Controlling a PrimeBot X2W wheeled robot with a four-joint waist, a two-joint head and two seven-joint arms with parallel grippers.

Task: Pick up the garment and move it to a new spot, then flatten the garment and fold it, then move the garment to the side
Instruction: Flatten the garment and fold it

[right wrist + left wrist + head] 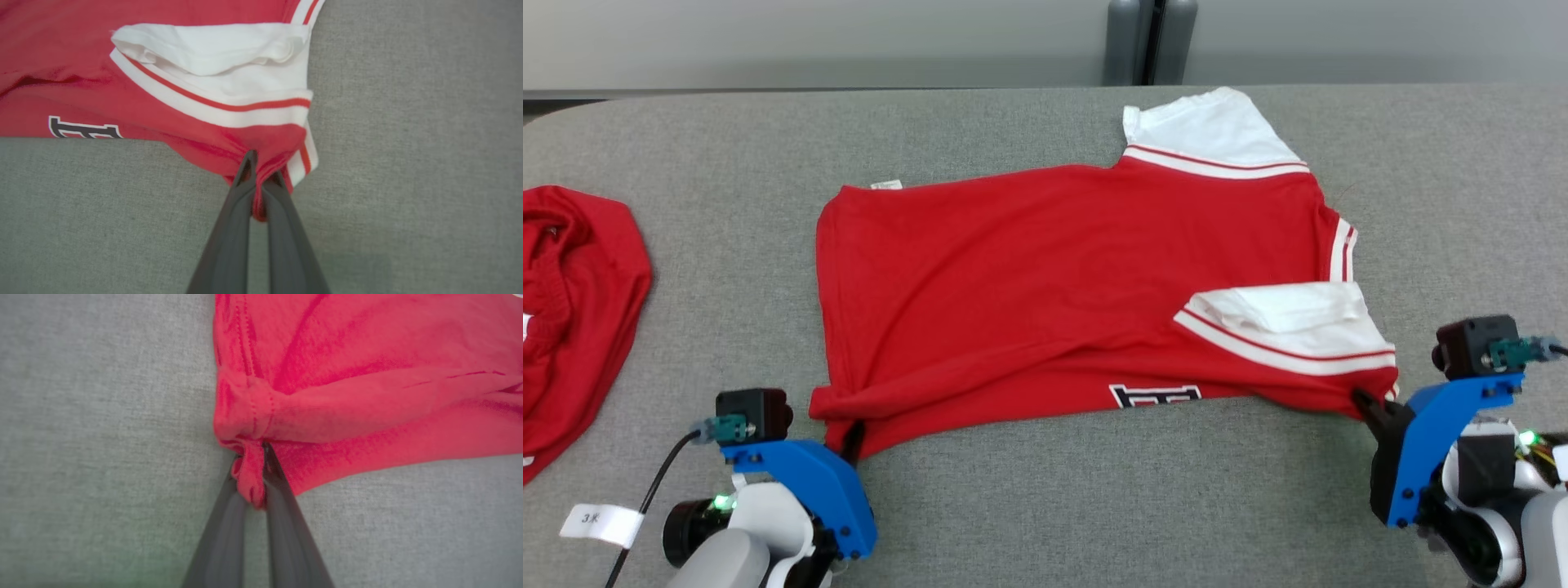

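On grey woven tabletop (1013,506): red knit garment (1054,278), white striped sleeves (1290,314).
Pinching its bunched near edge: left gripper (852,438), right gripper (1364,402).

Matt red cloth garment (1045,269), white cloth sleeves (1217,131), rough grey table (1045,506) covering, perhaps felt

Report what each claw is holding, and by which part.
Both hold the red shirt by its near edge: the left claw pinches the bunched hem corner, the right claw the red fabric beside the white sleeve.
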